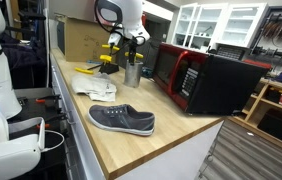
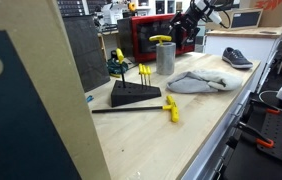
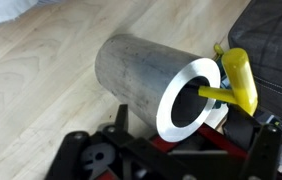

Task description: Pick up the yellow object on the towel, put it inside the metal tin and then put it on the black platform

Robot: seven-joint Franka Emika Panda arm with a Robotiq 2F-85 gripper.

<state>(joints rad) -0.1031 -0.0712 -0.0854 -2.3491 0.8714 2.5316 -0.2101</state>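
The yellow object (image 3: 237, 82), smooth and plastic-looking with a rounded head and a thin stem, rests at the mouth of the metal tin (image 3: 141, 75), a brushed silvery cylinder, with its stem reaching into the dark opening. The black gripper (image 3: 181, 150) hangs just above with its fingers spread wide, holding nothing. A crumpled cream towel (image 2: 196, 82) lies beside the tin on the pale wood-grain tabletop (image 2: 151, 135), near the black wedge-shaped platform (image 2: 133, 95).
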